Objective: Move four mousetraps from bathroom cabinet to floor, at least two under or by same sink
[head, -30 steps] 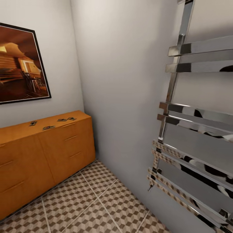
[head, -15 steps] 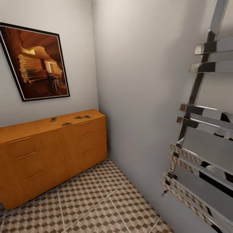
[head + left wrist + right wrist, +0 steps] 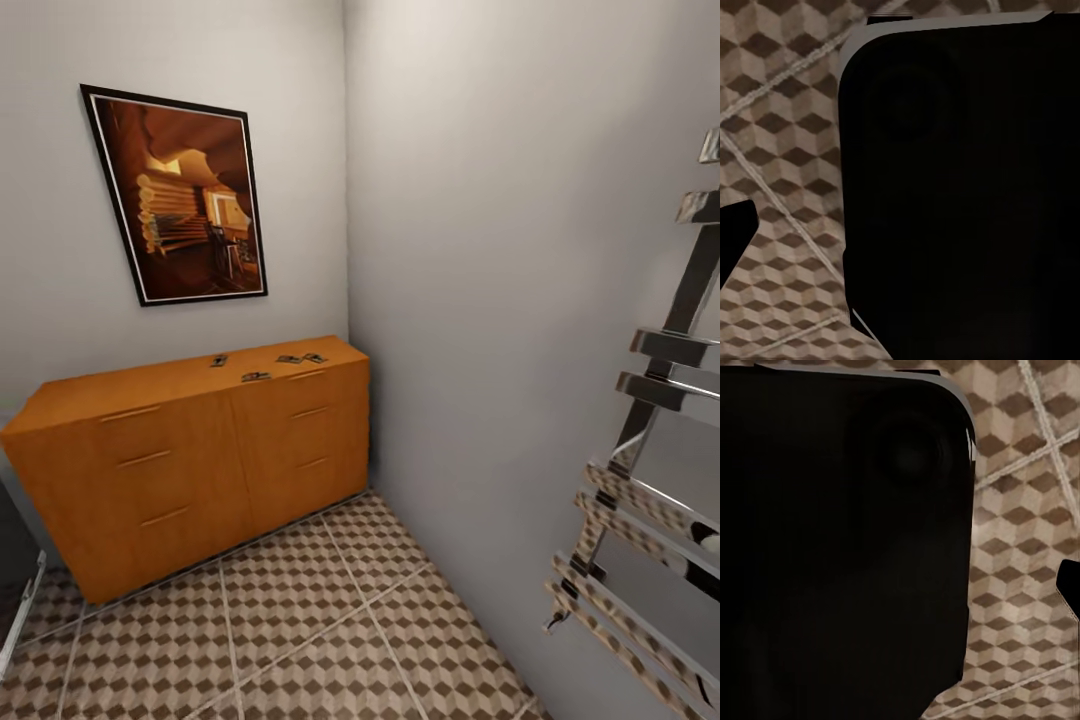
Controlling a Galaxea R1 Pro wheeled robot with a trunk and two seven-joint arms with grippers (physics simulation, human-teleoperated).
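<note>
Mousetraps (image 3: 256, 376), all four, lie across the cabinet top's (image 3: 190, 470) right half; the camera has swung left, centring them, so approach comes next. Both claws are open.

Pale grey walls (image 3: 480, 250) meet in a corner, a framed picture (image 3: 185, 200) hanging (chrome towel rail (image 3: 650, 480) on the right-hand wall).

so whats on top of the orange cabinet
Four mousetraps lie on the cabinet top toward its right end: one at, two close together at. Drawers are closed, so their contents are hidden.
</note>
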